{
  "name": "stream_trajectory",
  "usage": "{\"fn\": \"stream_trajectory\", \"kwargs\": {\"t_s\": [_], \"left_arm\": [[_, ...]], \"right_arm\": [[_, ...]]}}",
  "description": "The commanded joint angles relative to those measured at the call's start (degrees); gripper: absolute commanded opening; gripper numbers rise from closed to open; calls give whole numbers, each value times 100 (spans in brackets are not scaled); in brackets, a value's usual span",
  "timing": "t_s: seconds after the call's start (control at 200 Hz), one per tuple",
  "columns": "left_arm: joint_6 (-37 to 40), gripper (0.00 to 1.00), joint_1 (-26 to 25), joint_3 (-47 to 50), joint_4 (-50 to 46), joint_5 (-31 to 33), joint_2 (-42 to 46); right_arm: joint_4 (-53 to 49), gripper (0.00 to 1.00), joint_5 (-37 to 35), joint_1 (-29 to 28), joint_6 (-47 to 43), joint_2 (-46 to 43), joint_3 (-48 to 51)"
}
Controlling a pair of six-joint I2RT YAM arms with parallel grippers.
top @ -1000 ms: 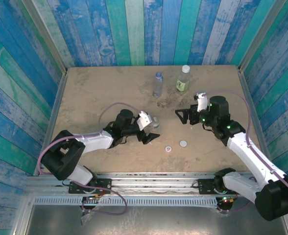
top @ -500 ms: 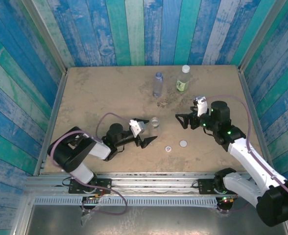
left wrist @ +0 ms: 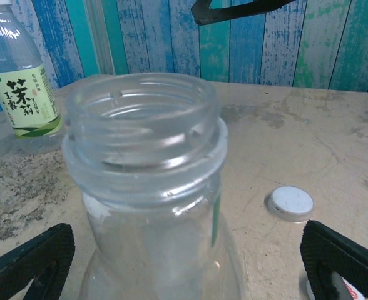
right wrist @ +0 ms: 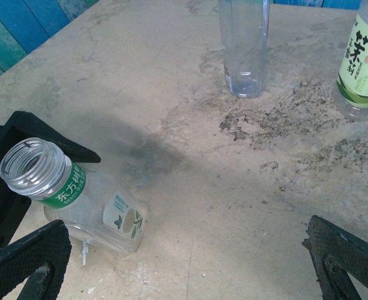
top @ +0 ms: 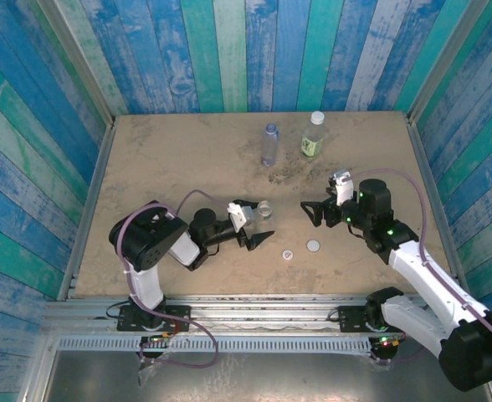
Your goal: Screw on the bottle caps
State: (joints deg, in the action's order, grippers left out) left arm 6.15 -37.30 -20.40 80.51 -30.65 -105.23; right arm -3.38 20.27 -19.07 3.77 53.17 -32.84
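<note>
An uncapped clear bottle (top: pixel 265 209) with a green band stands between the wide fingers of my left gripper (top: pixel 257 223), which is open and not touching it. Its threaded neck (left wrist: pixel 143 144) looms close in the left wrist view. A pale grey cap (top: pixel 314 245) and a white cap with a red-blue mark (top: pixel 288 254) lie flat on the table to the bottle's right. My right gripper (top: pixel 310 213) is open and empty, facing the open bottle (right wrist: pixel 77 197) from the right. A blue-tinted bottle (top: pixel 269 144) and a green-labelled bottle (top: pixel 313 136) stand capped at the back.
The sandy tabletop (top: pixel 162 159) is walled by blue and green planks on three sides. A dark stained patch (right wrist: pixel 278 119) lies in front of the two back bottles. The grey cap (left wrist: pixel 290 203) rests just right of the open bottle.
My left arm has folded back toward its base while its gripper stays around the open bottle. The right gripper has shifted slightly nearer. Bottles and caps have not moved.
</note>
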Motion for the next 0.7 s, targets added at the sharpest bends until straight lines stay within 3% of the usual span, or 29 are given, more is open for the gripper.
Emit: {"fn": "stream_trajectory", "kwargs": {"t_s": [0.0,0.301,0.596,0.696], "left_arm": [[59,99,70,-126,54,-202,-343],[29,89,137,-327,-129,-363,-599],[110,61,136,-386,-264,-445,-630],[147,59,135,-359,-307,-451,-573]], "right_arm": [[43,100,-77,-36,-87,-96,23],[21,100,-67,-35,-61,-85,-5],[-114,100,-118,-35,49,-114,3],[-279,100,-237,-35,114,-94,-37]]}}
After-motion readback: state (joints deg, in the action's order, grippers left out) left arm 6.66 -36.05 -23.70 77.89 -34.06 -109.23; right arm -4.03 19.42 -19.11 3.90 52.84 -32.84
